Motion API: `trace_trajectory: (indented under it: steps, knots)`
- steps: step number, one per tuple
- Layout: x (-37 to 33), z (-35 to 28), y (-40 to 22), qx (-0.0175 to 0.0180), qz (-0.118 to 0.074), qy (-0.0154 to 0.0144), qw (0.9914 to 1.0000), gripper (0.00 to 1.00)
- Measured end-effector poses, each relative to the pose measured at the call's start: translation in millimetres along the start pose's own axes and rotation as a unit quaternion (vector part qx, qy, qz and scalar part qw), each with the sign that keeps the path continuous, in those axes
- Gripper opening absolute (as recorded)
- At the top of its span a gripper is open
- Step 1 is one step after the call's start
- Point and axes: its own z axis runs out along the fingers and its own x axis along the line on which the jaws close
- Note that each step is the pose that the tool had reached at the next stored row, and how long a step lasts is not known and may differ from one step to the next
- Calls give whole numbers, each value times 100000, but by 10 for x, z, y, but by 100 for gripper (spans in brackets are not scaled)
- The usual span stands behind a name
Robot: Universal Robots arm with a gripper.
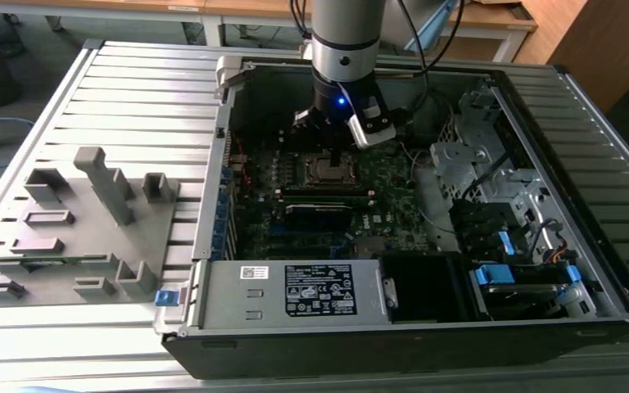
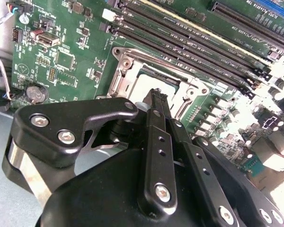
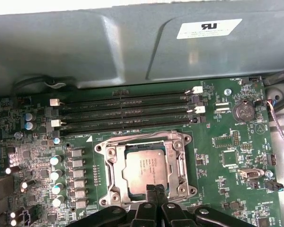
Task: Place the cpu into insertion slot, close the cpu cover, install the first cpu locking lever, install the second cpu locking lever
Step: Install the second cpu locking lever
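Pincer point(image 3: 155, 190) hovers right over the insertion slot point(image 3: 146, 171), its black fingertips point(image 2: 157, 98) pressed together with nothing between them, tips just at the near edge of the socket in the first wrist view; the cpu point(image 3: 147, 168) already lies flat inside the slot, grey metallic top showing through the window; the cpu cover point(image 3: 182, 163) sits down flat as a silver frame around the chip; in the exterior view the arm point(image 1: 346, 49) reaches down into the open computer case point(image 1: 402, 327), toward its far edge, and the slot point(image 1: 330, 169) lies on the motherboard point(image 1: 386, 217) just below the wrist; long black memory slots point(image 3: 125, 111) run just beside the socket; a grey fixture tray point(image 1: 74, 237) rests well apart, toward the exterior view's left.
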Motion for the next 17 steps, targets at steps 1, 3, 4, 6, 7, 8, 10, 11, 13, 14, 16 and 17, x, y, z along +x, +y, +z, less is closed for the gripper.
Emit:
trace_trajectory:
  steps: [1, 3, 4, 6, 7, 8, 10, 11, 13, 14, 16, 17]
  knots:
    - [0, 0, 2, -5, -2, -2, 100000, 10]
    - [2, 0, 14, 2, 2, 0, 100000, 10]
    - [3, 0, 20, 4, 1, 1, 100000, 10]
    - [3, 0, 28, 5, -1, 2, 100000, 10]
    - [3, 0, 29, 5, -5, 4, 100000, 10]
    - [4, 1, 30, 3, 1, 3, 100000, 10]
    - [4, 0, 31, 3, 0, 1, 100000, 10]
    - [4, 0, 31, -3, -1, -2, 100000, 10]
    - [4, -1, 31, -5, 3, -2, 100000, 10]
    - [4, -4, 31, 1, 0, 1, 100000, 10]
    - [3, -6, 31, 3, 0, 0, 100000, 10]
    - [4, -6, 31, 2, 2, 0, 100000, 10]
